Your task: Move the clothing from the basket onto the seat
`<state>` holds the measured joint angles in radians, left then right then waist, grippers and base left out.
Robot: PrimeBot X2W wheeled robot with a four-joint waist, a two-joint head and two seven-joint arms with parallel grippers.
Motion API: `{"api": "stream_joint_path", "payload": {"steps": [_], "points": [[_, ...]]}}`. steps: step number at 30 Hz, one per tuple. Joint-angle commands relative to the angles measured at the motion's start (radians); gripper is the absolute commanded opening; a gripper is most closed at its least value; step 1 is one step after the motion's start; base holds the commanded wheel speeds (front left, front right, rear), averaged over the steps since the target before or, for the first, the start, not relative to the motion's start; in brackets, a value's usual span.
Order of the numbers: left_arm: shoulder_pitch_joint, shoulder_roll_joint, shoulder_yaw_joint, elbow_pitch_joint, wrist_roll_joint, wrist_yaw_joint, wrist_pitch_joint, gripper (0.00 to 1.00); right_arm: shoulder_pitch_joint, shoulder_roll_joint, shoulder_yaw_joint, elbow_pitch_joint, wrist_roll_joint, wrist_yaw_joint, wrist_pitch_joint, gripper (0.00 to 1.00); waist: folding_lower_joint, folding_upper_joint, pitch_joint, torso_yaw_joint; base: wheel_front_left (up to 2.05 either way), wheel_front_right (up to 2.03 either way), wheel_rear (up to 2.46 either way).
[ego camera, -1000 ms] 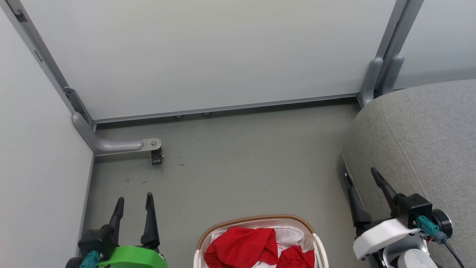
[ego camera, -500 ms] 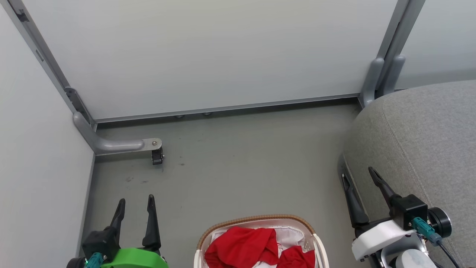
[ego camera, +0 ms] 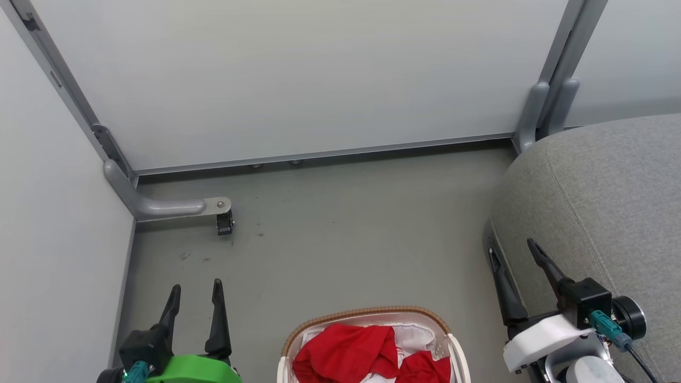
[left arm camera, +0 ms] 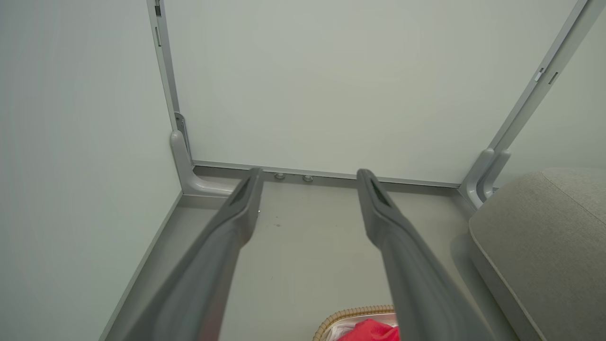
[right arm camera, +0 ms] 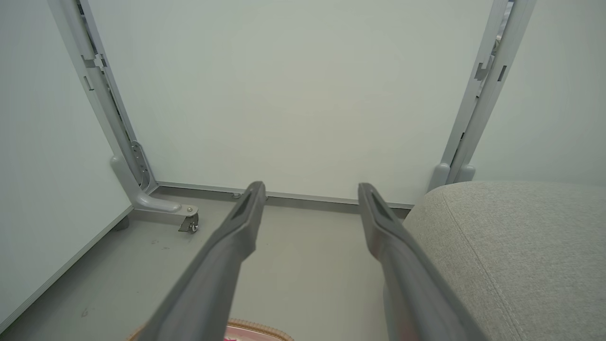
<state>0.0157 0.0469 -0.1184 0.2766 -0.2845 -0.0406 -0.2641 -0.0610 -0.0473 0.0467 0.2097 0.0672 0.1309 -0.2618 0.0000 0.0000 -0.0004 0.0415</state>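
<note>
Head view | left fingers [ego camera: 217, 314] apart, low beside basket [ego camera: 367, 311] | right fingers [ego camera: 550, 269] apart, beside seat [ego camera: 612, 186] | clothing [ego camera: 346, 354] in basket

A lab-like test bay: plain white partition panels [ego camera: 298, 80] on castered grey frames [ego camera: 165, 206], bare floor [ego camera: 346, 239].

I am looking at a grey floor [ego camera: 351, 234] carrying a few dark scuffs [ego camera: 194, 258]. A pale back panel [ego camera: 298, 80] ahead and a side panel [ego camera: 48, 255] on the left are closing it in. A grey metal foot [ego camera: 159, 206] is reaching out from their corner, resting on a black caster [ego camera: 224, 227]. A grey frame post [ego camera: 564, 58] is standing at the back panel's right end. Soft, even light is falling.
</note>
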Motion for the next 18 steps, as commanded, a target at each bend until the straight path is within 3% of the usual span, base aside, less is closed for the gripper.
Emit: {"api": "stream_joint_path", "payload": {"steps": [1, 18], "points": [[0.011, 0.006, 0.001, -0.001, 0.003, 0.005, -0.001, 1.0, 0.007, -0.006, 0.0, -0.001, -0.006, 0.0, -0.005, 1.0, 0.0, 0.0, 0.0, 0.0, 0.0, 0.0, 0.0], [-0.009, 0.006, -0.042, -0.001, -0.017, -0.014, -0.001, 1.0, -0.009, -0.006, -0.015, -0.008, -0.014, 0.0, -0.005, 1.0, 0.0, 0.0, 0.034, -0.009, 0.0, 0.0, 0.0]]}}
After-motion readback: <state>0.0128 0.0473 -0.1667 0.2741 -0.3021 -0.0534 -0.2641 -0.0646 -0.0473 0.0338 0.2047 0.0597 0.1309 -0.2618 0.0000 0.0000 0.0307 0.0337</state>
